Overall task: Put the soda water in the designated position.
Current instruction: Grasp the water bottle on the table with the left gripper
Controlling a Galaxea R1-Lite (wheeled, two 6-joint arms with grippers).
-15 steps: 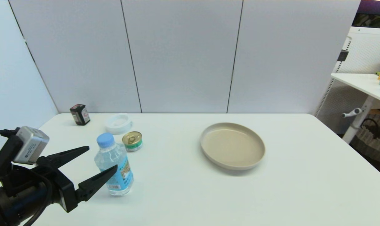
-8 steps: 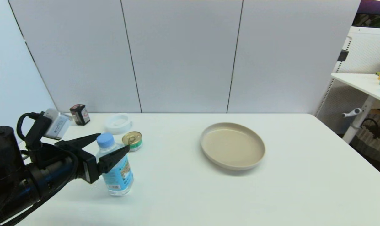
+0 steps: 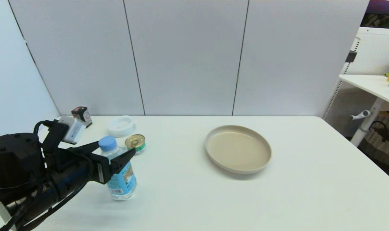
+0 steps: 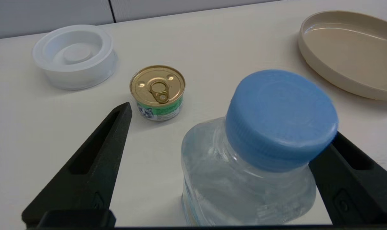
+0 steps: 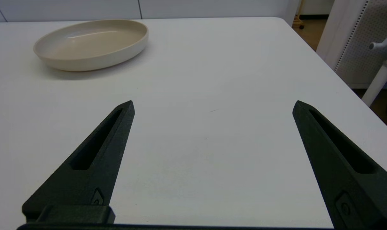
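The soda water [image 3: 122,179], a clear bottle with a light blue cap and blue label, stands upright on the white table at the front left. My left gripper [image 3: 116,147] is open and straddles the bottle just below the cap, one finger on each side. In the left wrist view the bottle's cap [image 4: 281,115] hides the tip of one finger, which lies right against the bottle, while the other finger [image 4: 97,159] stands well apart from it. My right gripper [image 5: 212,105] is open with nothing between its fingers, low over bare table, and is out of the head view.
A beige plate [image 3: 238,149] lies empty right of centre, also seen as the plate [image 4: 346,54] and the plate [image 5: 91,43]. Just beyond the bottle are a gold-topped green can [image 3: 135,144], a white round dish [image 3: 121,126] and a small black jar [image 3: 82,114].
My left gripper has moved forward from beside the bottle until its fingers straddle it, and the fingers have stayed wide open. The bottle has not moved.
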